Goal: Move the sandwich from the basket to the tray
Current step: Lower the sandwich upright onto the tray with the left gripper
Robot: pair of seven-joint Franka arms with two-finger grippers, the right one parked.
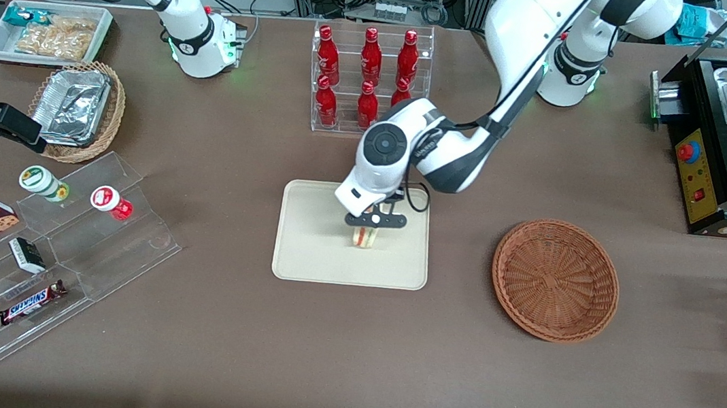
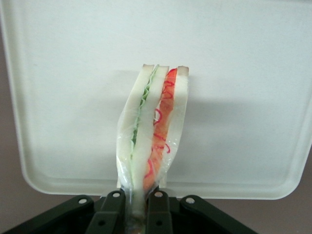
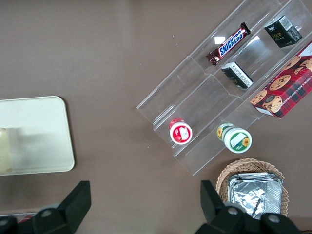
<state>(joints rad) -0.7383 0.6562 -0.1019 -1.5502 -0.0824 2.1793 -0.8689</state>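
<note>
A: Where is the sandwich (image 1: 364, 236) now?

B: Over the middle of the tray (image 1: 303, 252), upright in the gripper (image 1: 374, 222), whose jaws are clamped on one narrow end. Whether it touches the tray, I can't tell. The basket (image 1: 555, 278) sits empty, toward the working arm's end of the worktop.

A: How would it handle?

B: Light and soft, I'd judge. It looks film-wrapped, so likely slippery, and a hard squeeze would crush the bread. Gripping across the slices, as here, seems safest.
</note>
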